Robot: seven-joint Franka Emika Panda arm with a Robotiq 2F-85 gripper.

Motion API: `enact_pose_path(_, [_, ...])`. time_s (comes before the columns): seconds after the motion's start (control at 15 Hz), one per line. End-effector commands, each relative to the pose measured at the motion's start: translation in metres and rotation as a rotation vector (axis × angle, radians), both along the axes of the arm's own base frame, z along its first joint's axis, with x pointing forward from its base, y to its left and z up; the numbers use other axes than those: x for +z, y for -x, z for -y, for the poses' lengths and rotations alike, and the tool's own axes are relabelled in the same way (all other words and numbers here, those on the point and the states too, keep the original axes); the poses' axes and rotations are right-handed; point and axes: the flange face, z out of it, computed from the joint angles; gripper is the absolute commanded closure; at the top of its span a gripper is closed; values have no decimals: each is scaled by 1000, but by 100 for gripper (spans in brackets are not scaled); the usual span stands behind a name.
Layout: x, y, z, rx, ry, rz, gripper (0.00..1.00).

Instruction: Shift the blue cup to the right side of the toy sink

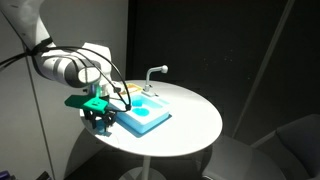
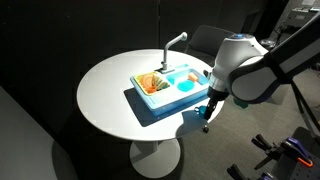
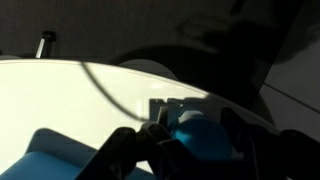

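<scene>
Beside the sink (image 2: 170, 90), low over the table (image 2: 110, 95): that is where my claw (image 2: 206, 116) hangs, off the end away from the orange-and-white part (image 2: 150, 82).

Claw state: moderately open, stopped on the cup (image 3: 195, 135). Wrist view shows the round blue body caught between my dark fingers (image 3: 125, 152), one on each side. I grip across the wall because the cup is short and round. A squeeze there holds it square and should let me set it down upright.

Cup position: in my grip, outside the sink, just past its rim. In both exterior views it can be picked out under the claw. Cannot tell whether its base touches the table.

Sink lies flat near the table's middle, with the faucet (image 2: 175, 40) upright at the far edge, well apart from my wrist. Working from the open side keeps the arm clear of it.

Judgement: the carry has only just begun, though the cup sits at the sink's right end. Left to do: lift the cup, carry it, lower, let go, lift straight off.

Risk: the light cup may tip or cling to a finger on release. The table edge is near, so a rolling cup could go over.
</scene>
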Motion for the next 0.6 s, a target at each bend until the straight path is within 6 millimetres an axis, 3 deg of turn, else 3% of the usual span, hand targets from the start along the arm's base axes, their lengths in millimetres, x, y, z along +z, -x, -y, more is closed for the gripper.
enact_pose_path(0.0, [23, 14, -7, -35, 4, -26, 69])
enact_pose_path(0.53, [67, 36, -18, -127, 33, -75, 69])
